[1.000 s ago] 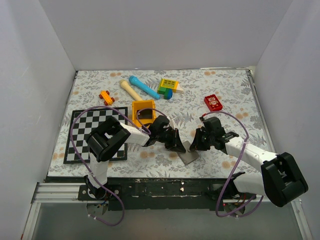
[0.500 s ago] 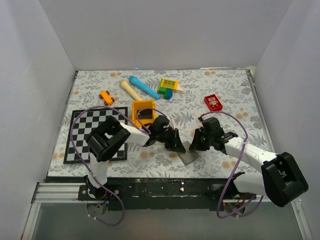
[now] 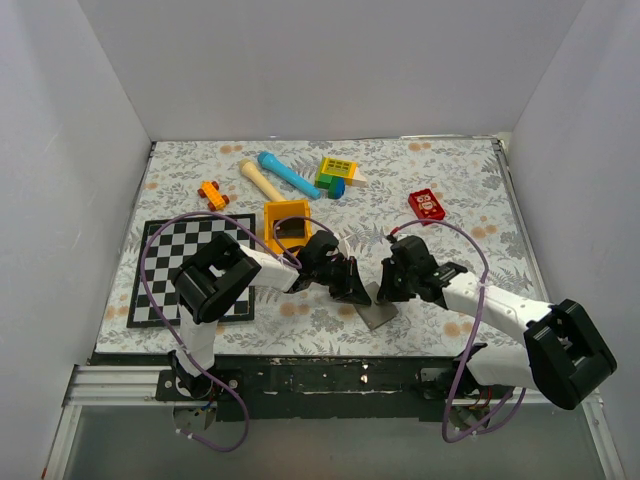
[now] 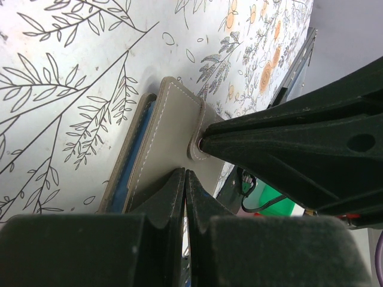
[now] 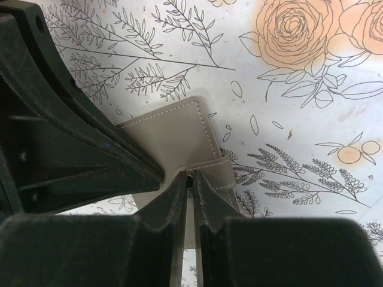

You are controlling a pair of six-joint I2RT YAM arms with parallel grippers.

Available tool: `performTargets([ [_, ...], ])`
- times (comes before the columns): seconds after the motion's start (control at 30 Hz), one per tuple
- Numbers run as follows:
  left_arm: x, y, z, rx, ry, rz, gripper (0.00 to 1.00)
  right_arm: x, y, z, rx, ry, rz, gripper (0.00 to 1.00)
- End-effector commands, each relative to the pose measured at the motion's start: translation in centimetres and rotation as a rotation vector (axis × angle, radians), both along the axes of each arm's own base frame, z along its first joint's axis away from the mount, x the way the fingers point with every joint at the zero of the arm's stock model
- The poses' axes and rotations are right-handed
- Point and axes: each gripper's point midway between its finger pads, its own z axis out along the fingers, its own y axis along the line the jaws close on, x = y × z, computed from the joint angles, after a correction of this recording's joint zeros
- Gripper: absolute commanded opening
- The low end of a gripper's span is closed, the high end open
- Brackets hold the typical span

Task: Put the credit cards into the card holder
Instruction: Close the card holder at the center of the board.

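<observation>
The step in hand looks like opening the wallet (image 3: 380,316); it lies folded shut on the flowered table (image 3: 450,180), near the front edge and between the two arms, and no card shows in it. The left end effector (image 3: 357,292) has its fingers pressed together with nothing between them; the tips rest on the grey cover near one edge, seemingly to pin it down. The right end effector (image 3: 384,289) is narrowed onto the snap tab (image 5: 210,173) with only a sliver of gap left, so I judge it to be pinching the tab. One dark flat thing, probably a card (image 3: 291,230), lies in the orange tray (image 3: 270,214), well apart from the wallet; other cards I cannot find.

The next move calls for a pull on the tab away from its stud, firm enough to pop the snap, with the left tips holding the cover against lifting or sliding; a slip off the thin tab is the likely fault.

Only the overhead view shows the tray, the card and how both arms crowd over the wallet, yet it hides the contact itself; the left wrist view shows the blue lining (image 4: 141,149) along the folded edge and the right finger meeting the tab; the right wrist view shows the tab running in between its own tips.
</observation>
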Motion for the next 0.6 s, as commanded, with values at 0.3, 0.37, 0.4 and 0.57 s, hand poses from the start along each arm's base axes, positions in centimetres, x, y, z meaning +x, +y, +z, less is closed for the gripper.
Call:
performTargets([
  [0.3,1.5,2.4,-5.1,0.183,-0.027,0.093,0.0,-5.5,-1.0,-3.6,-0.158,0.111,0.037,0.15],
  [0.37,1.5,2.4,-5.1,0.182,-0.028,0.093,0.0,-5.6,-1.2,-3.9,-0.186,0.101,0.028,0.15],
  [0.4,1.5,2.4,-5.1,0.182,-0.026,0.092,0.0,-5.6,-1.3,-3.9,-0.205,0.091,0.022,0.15],
  [0.57,1.4,2.4,-5.1,0.184,-0.029,0.091,0.0,-6.4,-1.4,-5.0,-0.238,0.107,-0.03,0.15],
])
